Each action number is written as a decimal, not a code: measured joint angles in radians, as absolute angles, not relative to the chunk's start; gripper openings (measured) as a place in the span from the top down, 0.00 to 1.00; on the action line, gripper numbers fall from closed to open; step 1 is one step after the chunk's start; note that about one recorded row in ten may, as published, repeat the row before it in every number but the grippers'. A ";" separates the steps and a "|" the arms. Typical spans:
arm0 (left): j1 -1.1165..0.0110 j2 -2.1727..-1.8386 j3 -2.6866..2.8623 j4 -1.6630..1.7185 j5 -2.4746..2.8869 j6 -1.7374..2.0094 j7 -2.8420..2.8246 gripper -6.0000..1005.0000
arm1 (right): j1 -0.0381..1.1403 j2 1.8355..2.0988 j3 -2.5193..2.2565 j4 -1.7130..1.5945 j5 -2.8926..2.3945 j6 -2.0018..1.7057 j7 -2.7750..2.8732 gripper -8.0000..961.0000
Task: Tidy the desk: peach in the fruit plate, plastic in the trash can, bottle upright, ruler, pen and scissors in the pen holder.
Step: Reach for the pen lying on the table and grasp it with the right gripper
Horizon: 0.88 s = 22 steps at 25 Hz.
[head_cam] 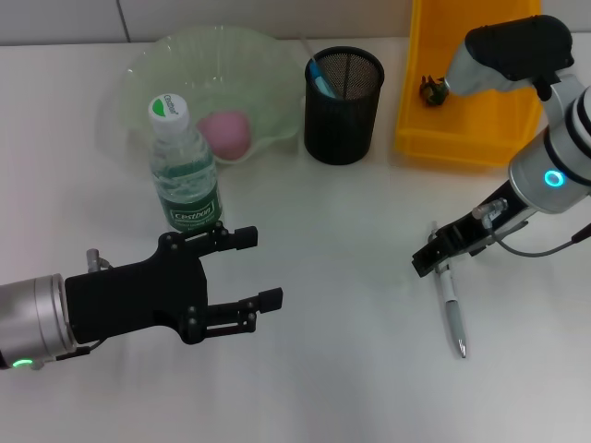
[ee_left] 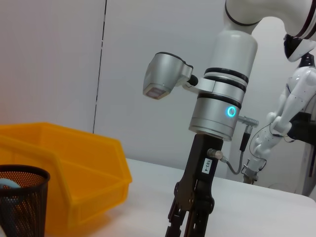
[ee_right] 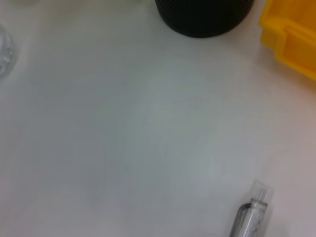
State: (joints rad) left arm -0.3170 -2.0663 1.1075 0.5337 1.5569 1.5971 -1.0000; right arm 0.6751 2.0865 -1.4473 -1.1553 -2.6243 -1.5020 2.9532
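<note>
The right end effector (head_cam: 434,257) is reaching down to the desk (head_cam: 332,369) at the upper end of the pen (head_cam: 451,305), its dark fingers sitting right at or over the pen's top; they are apart, not pressed on the pen. The pen is lying flat on the desk, its tip pointing toward the robot, well apart from the pen holder (head_cam: 343,103). In the right wrist view only one end of the pen (ee_right: 251,217) is showing, with the base of the pen holder (ee_right: 202,17) and a corner of the yellow bin (ee_right: 291,39) beyond it.

The left end effector (head_cam: 247,269) is hovering over the desk near the robot's left side, its two fingers spread apart and gripping nothing, pointing toward the middle of the desk. Just behind it the bottle (head_cam: 185,171) is standing upright with its cap on, near but not touching the fingers.

Behind the bottle the fruit plate (head_cam: 157,65), pale green and translucent, is holding the peach (head_cam: 226,132). To the right of the plate the black mesh pen holder is standing upright with a blue object (head_cam: 322,78) leaning inside it. Farther right the yellow bin (head_cam: 462,138) is sitting at the back of the desk with a small dark item (head_cam: 431,90) lying in it.

From the left wrist view the right arm (ee_left: 222,98) is showing upright over the desk, with the yellow bin (ee_left: 74,173) and pen holder (ee_left: 22,197) alongside.
</note>
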 joint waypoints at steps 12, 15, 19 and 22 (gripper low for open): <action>-0.315 -2.066 1.108 0.534 1.557 1.596 -0.998 0.20 | 0.695 2.086 -1.463 -1.116 -2.638 -1.470 2.956 0.23; -0.313 -2.066 1.107 0.534 1.557 1.595 -0.997 0.20 | 0.696 2.086 -1.462 -1.116 -2.638 -1.468 2.956 0.35; -0.313 -2.066 1.107 0.534 1.557 1.594 -0.997 0.20 | 0.698 2.086 -1.464 -1.108 -2.638 -1.460 2.956 0.44; -0.313 -2.066 1.108 0.534 1.557 1.589 -0.997 0.20 | 0.704 2.087 -1.465 -1.091 -2.639 -1.455 2.956 0.44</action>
State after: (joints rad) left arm -0.3129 -2.0663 1.1077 0.5338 1.5569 1.5887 -0.9971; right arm 0.7041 2.0869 -1.4648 -1.0913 -2.6385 -1.4546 2.9560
